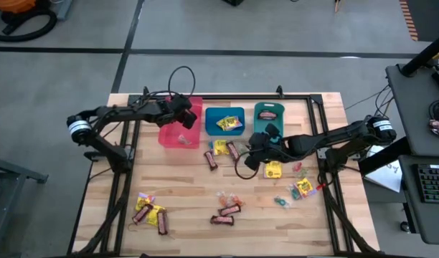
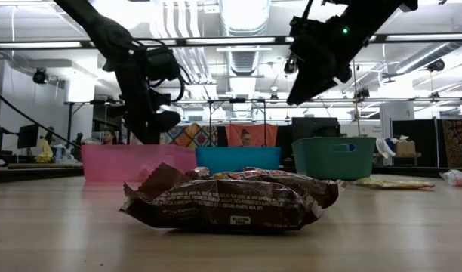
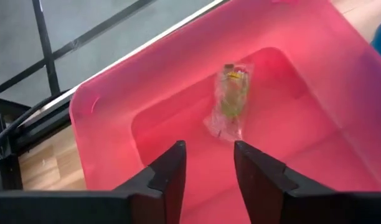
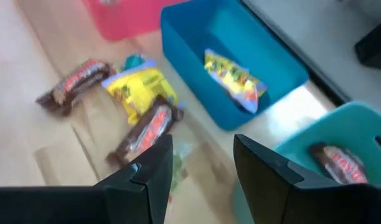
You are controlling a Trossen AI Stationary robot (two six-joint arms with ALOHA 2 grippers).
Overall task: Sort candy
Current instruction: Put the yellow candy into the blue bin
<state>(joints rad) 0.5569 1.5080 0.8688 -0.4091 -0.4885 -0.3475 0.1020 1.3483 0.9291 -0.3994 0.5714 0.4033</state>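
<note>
Three bins stand in a row at the table's far side: pink, blue and teal. My left gripper hangs open over the pink bin. A small clear-wrapped candy is inside the bin beyond the fingertips, apart from them. My right gripper is open over the table just in front of the blue and teal bins, with nothing between its fingers. A yellow packet lies in the blue bin and a dark bar in the teal bin.
Loose candy lies on the table: bars and a yellow packet before the blue bin, yellow packets at the right, clusters at the near left and near middle. A dark bar fills the low view's foreground.
</note>
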